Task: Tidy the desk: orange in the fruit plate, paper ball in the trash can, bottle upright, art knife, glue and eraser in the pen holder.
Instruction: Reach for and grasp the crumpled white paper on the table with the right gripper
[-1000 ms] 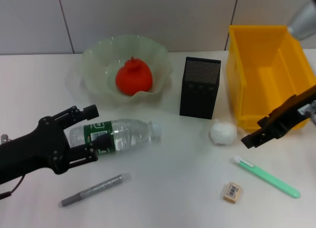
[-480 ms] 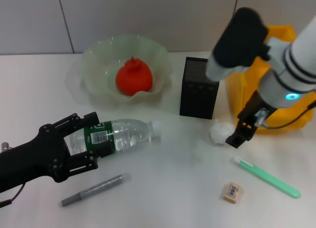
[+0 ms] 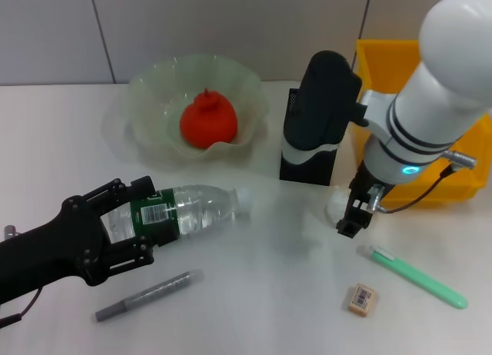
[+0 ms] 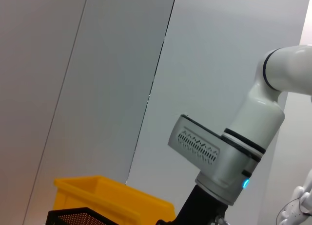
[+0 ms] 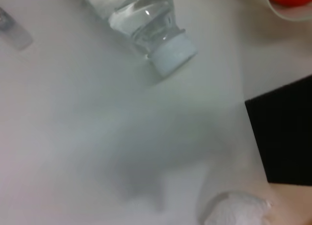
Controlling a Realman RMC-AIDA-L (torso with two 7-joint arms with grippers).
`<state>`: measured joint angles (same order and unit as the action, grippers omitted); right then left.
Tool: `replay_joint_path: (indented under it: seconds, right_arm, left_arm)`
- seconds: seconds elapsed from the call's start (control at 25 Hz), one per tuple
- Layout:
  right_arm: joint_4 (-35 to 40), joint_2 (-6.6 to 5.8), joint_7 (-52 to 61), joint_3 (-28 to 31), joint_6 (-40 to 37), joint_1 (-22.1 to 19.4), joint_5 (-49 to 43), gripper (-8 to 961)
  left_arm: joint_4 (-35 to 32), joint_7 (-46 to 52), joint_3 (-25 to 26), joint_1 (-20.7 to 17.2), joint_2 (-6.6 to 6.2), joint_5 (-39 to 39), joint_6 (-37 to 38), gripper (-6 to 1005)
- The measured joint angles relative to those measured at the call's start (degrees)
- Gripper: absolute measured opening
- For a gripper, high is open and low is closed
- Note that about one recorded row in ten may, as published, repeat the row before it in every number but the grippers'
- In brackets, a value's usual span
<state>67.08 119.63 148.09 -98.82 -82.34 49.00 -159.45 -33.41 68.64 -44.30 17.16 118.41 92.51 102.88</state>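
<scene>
The bottle lies on its side, cap to the right. My left gripper is open, high above its labelled end. My right gripper hangs just over the white paper ball, which it partly hides; the ball also shows in the right wrist view. The orange sits in the fruit plate. The pen holder stands partly behind my right arm. The trash can is at the back right. The art knife, eraser and glue lie on the table.
The right wrist view shows the bottle's cap and a side of the pen holder. The left wrist view shows my right arm above the trash can's rim. The table is white, with a wall behind it.
My right arm swung in from the right and came down over the paper ball. My left gripper barely moved. The bottle has not moved.
</scene>
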Motion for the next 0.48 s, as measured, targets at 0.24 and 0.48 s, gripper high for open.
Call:
replay_joint_path:
  seconds: [0.24, 0.48]
  right_arm:
    - [-1.29, 0.08, 2.14, -3.66, 2.82, 0.68, -0.78, 696]
    - [-4.36, 0.08, 5.70, -7.60, 4.43, 2.34, -3.27, 697]
  left_arm:
    - [0.62, -0.25, 0.00, -0.03, 0.09, -0.06, -0.06, 799]
    - [1.47, -0.26, 0.05, 0.00, -0.05, -0.07, -0.04, 794]
